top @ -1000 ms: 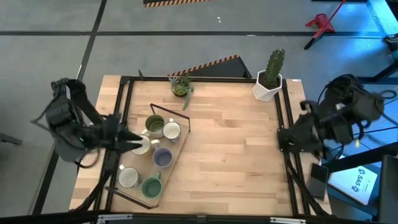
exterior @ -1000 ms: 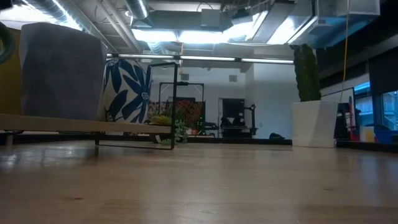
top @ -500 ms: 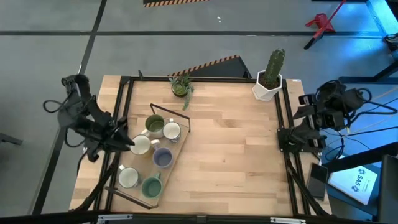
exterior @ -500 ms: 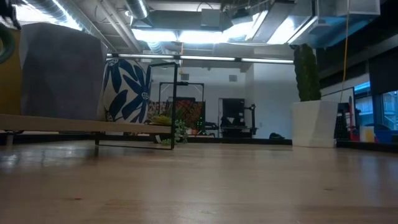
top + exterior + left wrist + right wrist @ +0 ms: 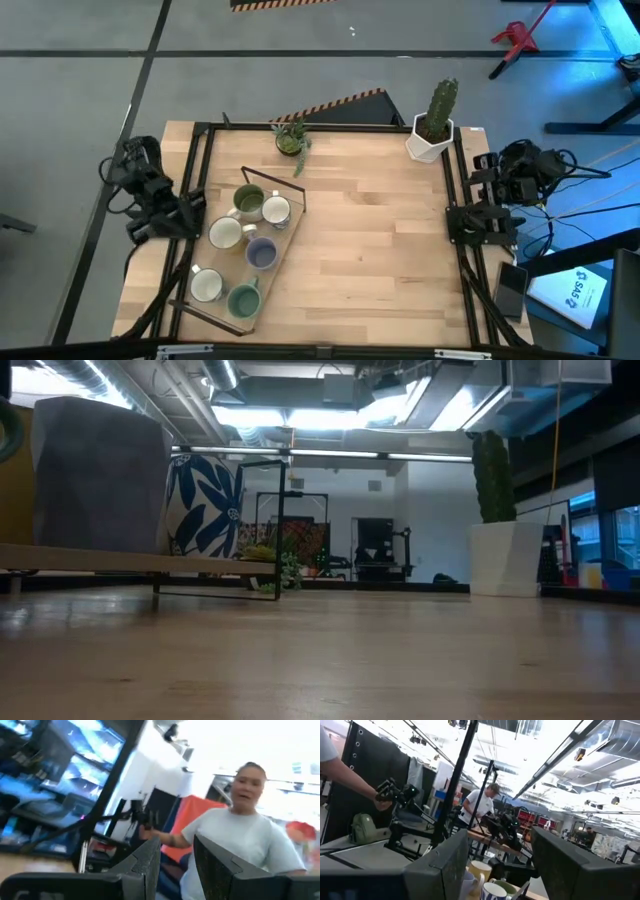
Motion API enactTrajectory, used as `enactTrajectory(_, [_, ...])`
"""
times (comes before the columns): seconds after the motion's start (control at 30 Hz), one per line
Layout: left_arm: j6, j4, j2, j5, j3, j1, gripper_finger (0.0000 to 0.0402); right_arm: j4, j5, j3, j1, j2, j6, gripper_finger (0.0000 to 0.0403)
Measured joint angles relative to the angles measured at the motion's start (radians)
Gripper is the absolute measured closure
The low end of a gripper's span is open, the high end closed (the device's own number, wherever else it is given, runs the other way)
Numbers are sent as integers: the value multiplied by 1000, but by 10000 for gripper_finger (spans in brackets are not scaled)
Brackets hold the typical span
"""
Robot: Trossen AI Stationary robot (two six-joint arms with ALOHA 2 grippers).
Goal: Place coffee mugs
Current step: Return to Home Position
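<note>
Several mugs (image 5: 481,870) show half-hidden past the right pincer (image 5: 499,836), parted; left pincer (image 5: 176,842) parted too.

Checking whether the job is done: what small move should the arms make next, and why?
Likely just fold both arms to rest: six small round handled mugs stand on the wooden tray, and the left gripper and right gripper are open, empty, beside the table.

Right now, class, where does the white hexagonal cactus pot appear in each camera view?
High view: the white hexagonal cactus pot stands at the far right corner of the table.
Low view: at the picture's right, on the far edge.
Left wrist view: not in it.
Right wrist view: not in it.
Shared landmark: the wooden tray, on the left in both high and low views.
</note>
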Motion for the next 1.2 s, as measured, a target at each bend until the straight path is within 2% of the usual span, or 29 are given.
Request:
enactTrajectory(0.13, [91, 19, 4, 125, -18, 0, 289, -18, 43, -51, 0, -5, 8, 198])
enactTrajectory(0.3, [219, 18, 3, 149, -45, 0, 289, 15, 117, -144, 0, -5, 52, 198])
enactTrajectory(0.43, [247, 46, 4, 169, -111, 0, 289, 190, 71, -265, 0, -5, 55, 198])
enactTrajectory(0.57, [232, 157, 3, 178, -196, 0, 289, 419, 35, -407, 0, -5, 45, 198])
enactTrajectory(0.7, [227, 298, 3, 174, -300, 0, 289, 578, 35, -512, 0, -5, 13, 198])
enactTrajectory(0.73, [222, 337, 3, 172, -325, 0, 289, 584, 35, -521, 0, -6, 2, 198])
enactTrajectory(1.2, [222, 281, 4, 121, -328, 0, 289, 487, 42, -520, 0, -5, -110, 198])
